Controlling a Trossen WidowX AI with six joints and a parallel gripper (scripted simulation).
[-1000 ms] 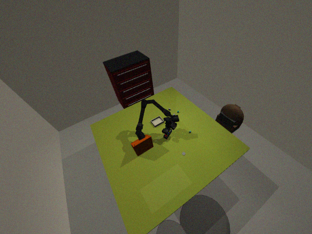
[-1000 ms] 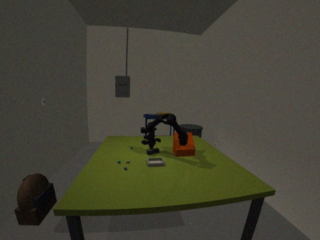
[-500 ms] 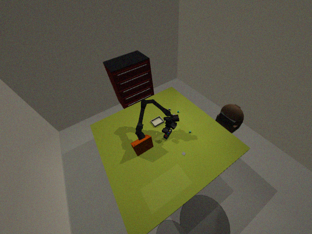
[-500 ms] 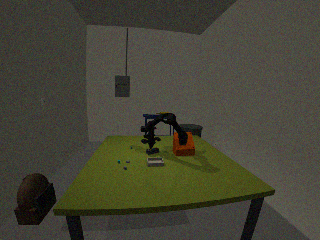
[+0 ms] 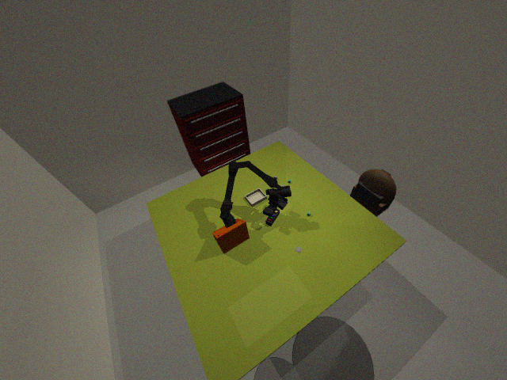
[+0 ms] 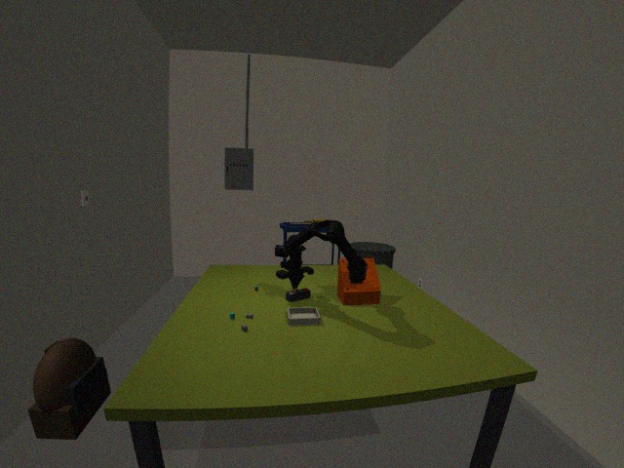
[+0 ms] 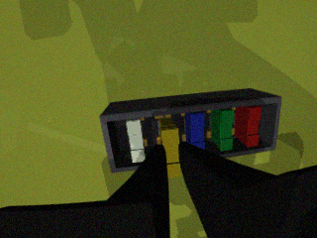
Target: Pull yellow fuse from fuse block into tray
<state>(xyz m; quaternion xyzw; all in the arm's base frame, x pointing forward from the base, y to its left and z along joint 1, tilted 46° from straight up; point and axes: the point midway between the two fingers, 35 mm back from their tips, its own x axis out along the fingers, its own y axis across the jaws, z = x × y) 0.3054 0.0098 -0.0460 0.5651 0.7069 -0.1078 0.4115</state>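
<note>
In my wrist view the fuse block [image 7: 192, 129] lies across the green surface [image 7: 59, 59] as a dark, open-topped box with a row of fuses standing in it. Going from the left, there is first the white fuse [image 7: 135, 141], upright in its slot and clear of my fingers. Next comes the yellow fuse [image 7: 170, 142], and that is where my gripper [image 7: 170, 151] is: closed on the yellow fuse, one dark finger [image 7: 154, 178] pressed against its left side and the other against its right. The fuse shows as a narrow yellow strip running down between them. Its top stands higher than the row of other fuses; I cannot tell whether it has lifted fully out of the block. To the right of it stand the blue fuse [image 7: 196, 130], then the green fuse [image 7: 222, 130], then the red fuse [image 7: 249, 126] at the far end. My right finger sits just beside the blue fuse; whether it touches it I cannot tell.

From the exterior view, small loose cubes [image 6: 232, 315] lie on the surface at the left, then the tray [image 6: 303, 315] sits near the block [image 6: 297, 294], with my gripper [image 6: 294, 285] pointing straight down onto the block and my orange base [image 6: 359, 288] further right.
</note>
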